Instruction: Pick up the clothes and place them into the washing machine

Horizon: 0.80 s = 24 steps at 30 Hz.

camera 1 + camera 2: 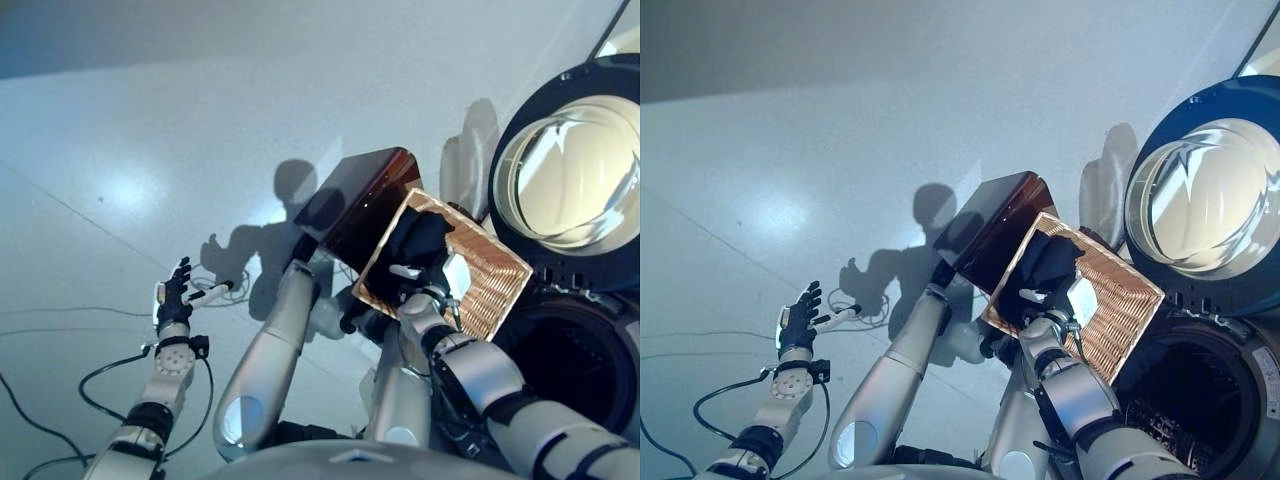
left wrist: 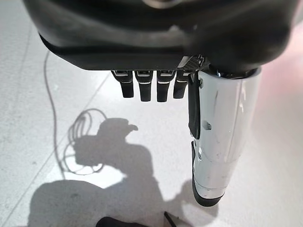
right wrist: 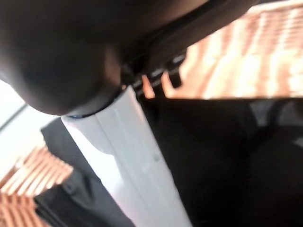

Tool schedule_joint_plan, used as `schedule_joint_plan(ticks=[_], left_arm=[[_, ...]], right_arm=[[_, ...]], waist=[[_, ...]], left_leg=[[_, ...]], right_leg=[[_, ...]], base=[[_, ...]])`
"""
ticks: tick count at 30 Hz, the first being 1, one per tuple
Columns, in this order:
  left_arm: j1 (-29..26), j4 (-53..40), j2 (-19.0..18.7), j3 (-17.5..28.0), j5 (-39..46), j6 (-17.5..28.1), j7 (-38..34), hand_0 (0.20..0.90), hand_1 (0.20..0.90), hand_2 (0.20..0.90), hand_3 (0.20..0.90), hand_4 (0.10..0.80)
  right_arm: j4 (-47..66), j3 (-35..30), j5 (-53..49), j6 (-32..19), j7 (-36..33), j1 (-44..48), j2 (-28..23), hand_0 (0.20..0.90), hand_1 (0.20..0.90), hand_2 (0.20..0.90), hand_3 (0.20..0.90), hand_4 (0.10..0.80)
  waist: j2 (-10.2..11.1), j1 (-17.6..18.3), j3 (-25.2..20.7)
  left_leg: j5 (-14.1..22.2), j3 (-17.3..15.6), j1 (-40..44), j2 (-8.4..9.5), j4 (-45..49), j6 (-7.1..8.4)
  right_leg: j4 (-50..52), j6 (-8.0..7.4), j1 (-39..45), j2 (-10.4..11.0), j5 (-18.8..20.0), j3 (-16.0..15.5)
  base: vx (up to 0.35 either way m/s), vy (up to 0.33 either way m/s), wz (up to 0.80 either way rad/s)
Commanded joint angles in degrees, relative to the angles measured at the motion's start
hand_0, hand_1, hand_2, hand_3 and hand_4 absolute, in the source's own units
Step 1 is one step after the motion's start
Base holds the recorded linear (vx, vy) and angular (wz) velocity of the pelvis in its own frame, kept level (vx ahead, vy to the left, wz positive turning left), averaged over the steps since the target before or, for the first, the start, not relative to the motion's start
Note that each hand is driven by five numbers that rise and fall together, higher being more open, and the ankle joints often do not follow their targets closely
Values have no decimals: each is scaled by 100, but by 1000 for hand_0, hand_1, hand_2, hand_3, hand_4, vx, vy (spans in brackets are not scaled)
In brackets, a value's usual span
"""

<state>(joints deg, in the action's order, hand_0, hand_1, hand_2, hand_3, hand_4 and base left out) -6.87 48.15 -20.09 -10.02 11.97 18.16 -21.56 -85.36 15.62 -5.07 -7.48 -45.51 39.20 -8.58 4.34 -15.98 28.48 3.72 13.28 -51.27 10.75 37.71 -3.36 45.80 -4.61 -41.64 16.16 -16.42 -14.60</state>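
Note:
Dark clothes (image 1: 420, 238) lie heaped in the shallow wicker basket (image 1: 497, 272), which rests tilted on the low dark brown box (image 1: 365, 195) beside the washing machine. The pale piece (image 1: 456, 275) next to them in the basket is the white back of my right hand. My right hand (image 1: 424, 282) is inside the basket at the near edge of the dark clothes; in the right wrist view its white-covered thumb (image 3: 128, 151) stands straight over the dark cloth (image 3: 227, 156). My left hand (image 1: 172, 297) is far off to the left above the floor, open and empty, with its fingers (image 2: 147, 85) straight.
The washing machine's round door (image 1: 575, 175) stands swung open at the right, past the basket. The dark drum opening (image 1: 570, 355) lies below it, close to the basket's right edge. Pale floor (image 1: 150, 150) spreads to the left and beyond.

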Motion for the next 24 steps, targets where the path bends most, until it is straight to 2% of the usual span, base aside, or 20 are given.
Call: schedule_joint_plan(ticks=[1, 8, 18, 22, 23, 24], left_arm=[[169, 0, -12, 29, 10, 352, -249, 900, 900, 900, 900, 800], [147, 16, -18, 3, 23, 379, -278, 900, 900, 900, 900, 800], [411, 150, -116, 116, -77, 358, -184, 900, 900, 900, 900, 800], [579, 238, -47, 106, 40, 435, -11, 900, 900, 900, 900, 800], [628, 270, -25, 87, 52, 445, 34, 900, 900, 900, 900, 800], [675, 309, 10, 93, 103, 464, 75, 900, 900, 900, 900, 800]], right_arm=[[-97, -160, -25, -80, -307, -89, -434, 200, 200, 200, 200, 300], [-134, -209, 4, -46, -300, -187, -579, 200, 200, 200, 200, 300], [-74, -531, 117, 58, -203, -776, -1170, 200, 200, 200, 200, 300], [313, -769, -55, -174, 36, -943, -1239, 200, 200, 200, 200, 300], [479, -841, -169, -281, 115, -953, -1176, 200, 200, 200, 200, 300], [697, -862, -282, -406, 232, -1017, -1115, 200, 200, 200, 200, 300]], waist=[[-270, -174, -25], [-283, -135, -32], [-232, 13, -207], [-239, 212, -431], [-292, 250, -472], [-312, 314, -523]], left_leg=[[113, -7, 9, 7, -63, 173], [51, -14, 134, 8, -249, 168], [-120, -170, 691, -104, -746, 183], [-330, -342, 1297, -197, -1361, 220], [-596, -421, 1400, -254, -1589, 217], [-639, -482, 1559, -271, -1740, 230]], right_leg=[[101, 222, -134, -62, 349, -230], [2, 234, -45, -40, 394, -236], [-604, 240, 495, -132, 611, -154], [-1470, 141, 1130, -212, 954, -114], [-1731, 175, 1226, -245, 1207, -168], [-1929, 144, 1342, -265, 1304, -121]], base=[[25, -25, 3], [0, 0, 0], [12, 20, -3], [31, 56, -35], [-54, 129, -43], [-38, 131, -34]])
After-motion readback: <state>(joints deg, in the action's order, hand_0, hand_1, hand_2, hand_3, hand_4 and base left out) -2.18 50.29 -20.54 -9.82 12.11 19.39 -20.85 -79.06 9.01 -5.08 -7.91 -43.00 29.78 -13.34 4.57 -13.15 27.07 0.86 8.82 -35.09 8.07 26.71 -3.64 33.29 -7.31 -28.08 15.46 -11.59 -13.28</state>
